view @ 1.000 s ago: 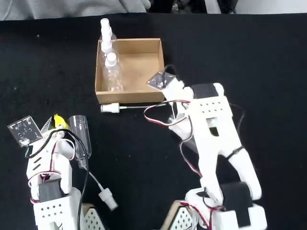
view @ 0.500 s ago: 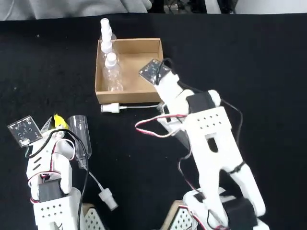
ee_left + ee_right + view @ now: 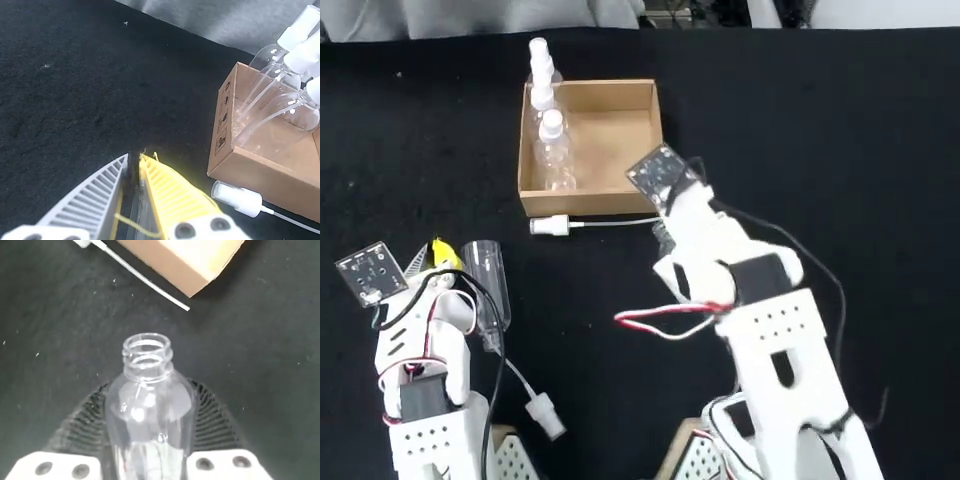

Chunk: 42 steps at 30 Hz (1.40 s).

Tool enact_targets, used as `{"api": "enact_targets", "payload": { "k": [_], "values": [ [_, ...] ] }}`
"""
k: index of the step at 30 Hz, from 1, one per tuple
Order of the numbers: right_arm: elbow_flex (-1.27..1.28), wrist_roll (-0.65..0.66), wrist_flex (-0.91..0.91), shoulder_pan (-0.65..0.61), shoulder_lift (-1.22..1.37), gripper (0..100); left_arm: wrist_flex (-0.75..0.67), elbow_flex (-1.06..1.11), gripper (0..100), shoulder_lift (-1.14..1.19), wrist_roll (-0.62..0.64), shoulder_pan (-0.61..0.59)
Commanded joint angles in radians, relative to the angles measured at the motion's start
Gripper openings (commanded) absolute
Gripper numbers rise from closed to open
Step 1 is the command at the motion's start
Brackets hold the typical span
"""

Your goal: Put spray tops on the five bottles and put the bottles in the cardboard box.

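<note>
The open bottle (image 3: pixel 148 405) is cut at its lower body by the picture edge. From above, the right arm (image 3: pixel 760 300) covers it.

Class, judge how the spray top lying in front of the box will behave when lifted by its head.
The spray top looks small and plastic, so it is probably light. Its long thin tube would likely flex and sway. Round and lying on its side, it may roll if nudged.

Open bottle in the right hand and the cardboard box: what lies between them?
The thin tube of a loose spray top crosses the black table between the bottle and the cardboard box, as the right wrist view shows.
</note>
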Motion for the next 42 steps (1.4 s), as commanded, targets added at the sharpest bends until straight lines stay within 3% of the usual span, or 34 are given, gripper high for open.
{"api": "enact_targets", "payload": {
  "k": [1,18,24,27,33,36,42],
  "values": [
    [0.012,-0.026,-0.034,-0.011,-0.088,5.3,0.006,0.022,3,-0.009,0.0,-0.001],
    [0.222,-0.04,-0.115,-0.009,-0.394,5.3,0.006,0.004,3,-0.011,-0.003,0.001],
    [0.268,-0.098,-0.12,-0.009,-0.507,5.3,0.009,-0.01,3,-0.011,-0.258,-0.002],
    [0.288,-0.1,-0.12,-0.009,-0.559,5.3,0.011,-0.019,3,-0.011,-0.325,-0.007],
    [0.32,-0.1,-0.12,-0.008,-0.647,5.3,0.253,-0.182,22,-0.009,-0.345,-0.005],
    [0.326,-0.101,-0.12,0.011,-0.679,5.3,0.356,-0.286,22,-0.009,-0.35,0.001],
    [0.326,-0.103,-0.12,0.066,-0.717,5.3,0.422,-0.39,22,-0.008,-0.354,0.013]
  ]
}}
